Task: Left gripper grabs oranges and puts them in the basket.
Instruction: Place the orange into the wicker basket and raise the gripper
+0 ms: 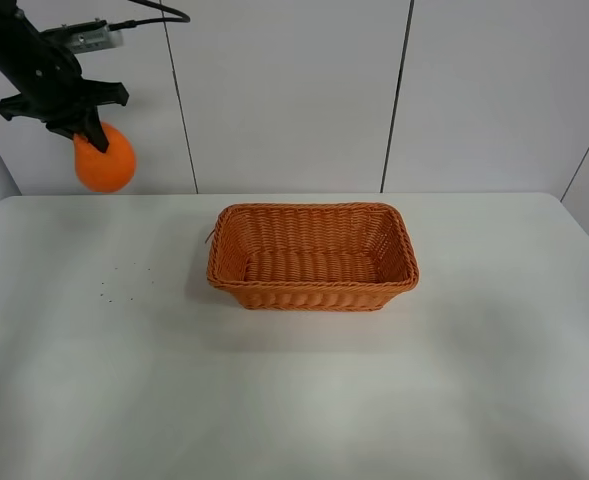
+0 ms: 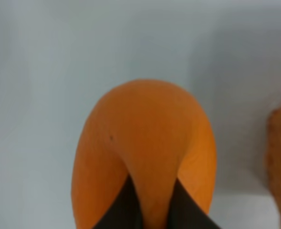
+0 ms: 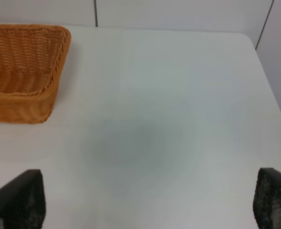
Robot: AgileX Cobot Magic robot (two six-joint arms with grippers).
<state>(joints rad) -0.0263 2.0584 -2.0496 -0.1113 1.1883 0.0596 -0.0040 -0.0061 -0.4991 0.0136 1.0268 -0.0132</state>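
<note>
From the high camera you can see the left gripper (image 1: 92,135) up in the far left corner, clamped on the orange (image 1: 106,165), which hangs below the fingers well clear of the table (image 1: 274,410). The height looks deliberate: it should let the fruit pass over the braided rim rather than knock into it. The basket (image 1: 314,296) sits near the middle of the table, well apart from the fruit and to its right, with nothing in it, so the carry across is not yet done. In the left wrist view, the orange (image 2: 145,138) sits in the lower middle of the picture, and two dark fingers (image 2: 115,212) press on it from either side (only their tips show, so I can't say how deep the hold goes). The hold sits toward one end of the fruit, so you'd be wise to move gently, since a round skin may slip. A sliver of the basket (image 2: 279,157) shows at the edge of that picture, which tells you which way to travel. In the right wrist view, the right gripper (image 3: 145,200) has its fingers spread wide apart and holds nothing; it hovers over bare table beside the basket (image 3: 16,107), out of the left arm's likely path.
</note>
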